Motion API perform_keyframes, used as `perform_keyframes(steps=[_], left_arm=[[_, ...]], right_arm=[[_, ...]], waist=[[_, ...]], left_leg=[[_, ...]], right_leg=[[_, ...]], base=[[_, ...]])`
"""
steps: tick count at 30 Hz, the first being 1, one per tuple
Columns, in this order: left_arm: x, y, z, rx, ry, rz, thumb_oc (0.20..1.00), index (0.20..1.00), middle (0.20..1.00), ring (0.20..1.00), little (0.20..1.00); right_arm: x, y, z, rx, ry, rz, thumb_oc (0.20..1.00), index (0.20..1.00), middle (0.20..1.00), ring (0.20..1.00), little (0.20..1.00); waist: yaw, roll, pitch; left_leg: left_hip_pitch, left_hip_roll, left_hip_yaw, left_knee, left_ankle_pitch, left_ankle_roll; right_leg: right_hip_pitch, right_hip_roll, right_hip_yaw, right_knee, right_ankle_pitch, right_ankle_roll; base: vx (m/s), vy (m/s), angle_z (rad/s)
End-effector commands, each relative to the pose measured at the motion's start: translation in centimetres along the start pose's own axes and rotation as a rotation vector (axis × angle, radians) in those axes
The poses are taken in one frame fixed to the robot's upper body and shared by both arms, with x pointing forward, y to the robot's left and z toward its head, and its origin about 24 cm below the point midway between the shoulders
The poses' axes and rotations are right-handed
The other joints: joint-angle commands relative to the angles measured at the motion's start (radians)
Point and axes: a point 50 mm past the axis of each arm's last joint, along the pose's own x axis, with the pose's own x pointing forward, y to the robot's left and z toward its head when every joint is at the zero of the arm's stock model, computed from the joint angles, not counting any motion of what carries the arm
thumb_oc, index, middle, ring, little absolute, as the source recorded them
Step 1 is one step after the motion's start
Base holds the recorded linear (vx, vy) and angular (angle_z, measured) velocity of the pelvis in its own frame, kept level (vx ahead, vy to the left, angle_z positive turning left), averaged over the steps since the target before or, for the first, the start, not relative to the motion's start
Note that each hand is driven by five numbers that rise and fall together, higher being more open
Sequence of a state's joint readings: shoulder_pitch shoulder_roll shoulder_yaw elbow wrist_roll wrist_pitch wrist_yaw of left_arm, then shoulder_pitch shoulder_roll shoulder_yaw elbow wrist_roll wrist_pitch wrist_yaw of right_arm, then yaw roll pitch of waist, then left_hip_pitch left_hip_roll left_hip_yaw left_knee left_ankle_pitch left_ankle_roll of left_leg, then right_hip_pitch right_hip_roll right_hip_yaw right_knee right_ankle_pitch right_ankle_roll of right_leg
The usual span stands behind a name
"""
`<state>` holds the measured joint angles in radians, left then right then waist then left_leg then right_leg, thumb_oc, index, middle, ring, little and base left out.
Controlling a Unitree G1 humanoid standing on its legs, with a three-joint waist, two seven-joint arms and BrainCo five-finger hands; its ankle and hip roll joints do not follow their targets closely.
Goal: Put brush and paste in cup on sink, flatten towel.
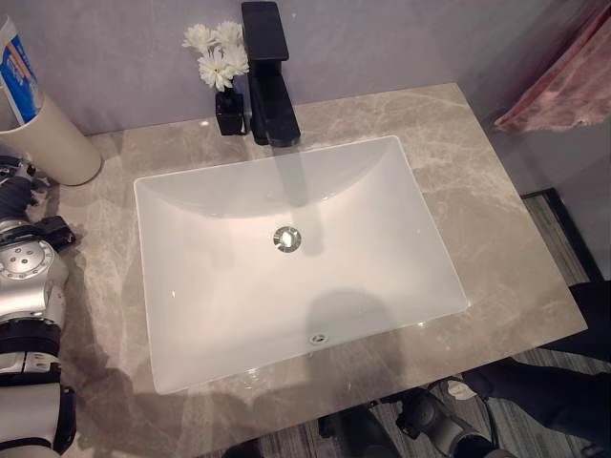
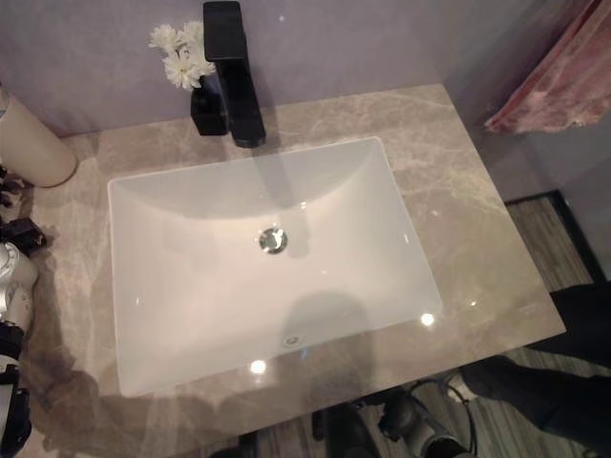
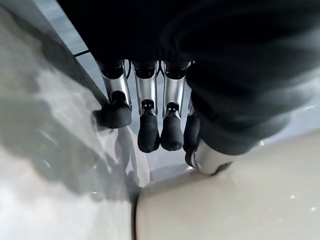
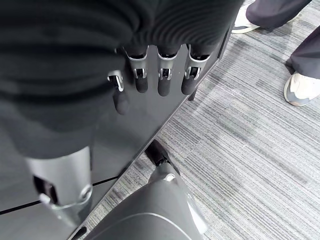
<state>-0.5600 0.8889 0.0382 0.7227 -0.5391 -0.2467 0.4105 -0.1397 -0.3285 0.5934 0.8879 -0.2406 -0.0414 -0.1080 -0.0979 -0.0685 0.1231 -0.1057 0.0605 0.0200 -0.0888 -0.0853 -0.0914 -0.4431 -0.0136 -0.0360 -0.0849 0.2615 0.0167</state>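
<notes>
A cream cup point(image 1: 50, 138) stands on the marble counter point(image 1: 496, 239) at the far left, by the wall. A white toothpaste tube point(image 1: 17, 72) with blue and red print sticks up out of it. My left hand point(image 3: 149, 117) hangs just in front of the cup with curled fingers and holds nothing; the cup's cream wall point(image 3: 240, 200) shows past its fingertips. A pink towel point(image 1: 573, 81) hangs crumpled at the far right, beyond the counter. My right hand point(image 4: 160, 75) is down beside the dark cabinet, over the floor, fingers straight and empty.
A white rectangular sink point(image 1: 210, 334) takes up the counter's middle. Behind it stand a black faucet point(image 1: 267, 86) and a black vase of white flowers point(image 1: 227, 95). A person's dark trouser legs point(image 1: 558, 382) and shoes point(image 4: 302, 87) are at the right front.
</notes>
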Motion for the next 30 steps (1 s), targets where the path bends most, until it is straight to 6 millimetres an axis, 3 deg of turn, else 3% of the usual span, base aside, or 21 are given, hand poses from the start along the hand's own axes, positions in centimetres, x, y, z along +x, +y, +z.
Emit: perform_keyframes(steps=[1,10,17,19,30], left_arm=[[0.2,-1.1,1.2,0.077,-0.075,-0.090,0.200,0.200,0.200,0.200,0.200],[-0.9,-4.1,2.2,0.049,-0.146,-0.179,0.200,0.200,0.200,0.200,0.200],[-0.9,-4.1,2.2,0.049,-0.146,-0.179,0.200,0.200,0.200,0.200,0.200],[-2.1,-6.0,2.4,0.014,-0.172,-0.233,0.200,0.200,0.200,0.200,0.200],[-2.9,-7.5,3.2,-0.012,-0.214,-0.287,0.200,0.200,0.200,0.200,0.200]], right_arm=[[0.8,-1.8,2.7,0.004,-0.113,-0.067,1.000,1.000,1.000,1.000,1.000],[0.9,-1.9,2.5,-0.004,-0.103,-0.077,1.000,1.000,1.000,1.000,1.000],[0.9,-1.9,2.5,-0.004,-0.102,-0.077,1.000,1.000,1.000,1.000,1.000],[0.8,-1.6,2.3,-0.004,-0.096,-0.075,1.000,1.000,1.000,1.000,1.000],[0.7,-1.6,2.2,-0.007,-0.101,-0.076,1.000,1.000,1.000,1.000,1.000]], waist=[[-0.016,0.010,0.004],[-0.023,0.017,0.005],[-0.023,0.018,0.005],[-0.028,0.021,0.007],[-0.033,0.032,-0.002]], left_leg=[[-0.024,-0.009,0.013,0.002,0.026,0.022],[-0.027,-0.008,0.020,0.002,0.027,0.019],[-0.027,-0.008,0.020,0.002,0.027,0.019],[-0.027,-0.010,0.024,0.002,0.025,0.020],[-0.040,-0.014,0.029,0.002,0.025,0.018]], right_leg=[[0.042,-0.092,0.047,0.016,-0.069,0.135],[0.039,-0.093,0.048,0.012,-0.067,0.135],[0.039,-0.093,0.048,0.012,-0.067,0.135],[0.035,-0.091,0.053,0.012,-0.069,0.133],[0.025,-0.094,0.053,0.008,-0.068,0.134]], base=[[0.00,0.000,0.00],[0.00,0.000,0.00],[0.00,0.000,0.00],[0.00,0.000,0.00],[0.00,0.001,-0.01]])
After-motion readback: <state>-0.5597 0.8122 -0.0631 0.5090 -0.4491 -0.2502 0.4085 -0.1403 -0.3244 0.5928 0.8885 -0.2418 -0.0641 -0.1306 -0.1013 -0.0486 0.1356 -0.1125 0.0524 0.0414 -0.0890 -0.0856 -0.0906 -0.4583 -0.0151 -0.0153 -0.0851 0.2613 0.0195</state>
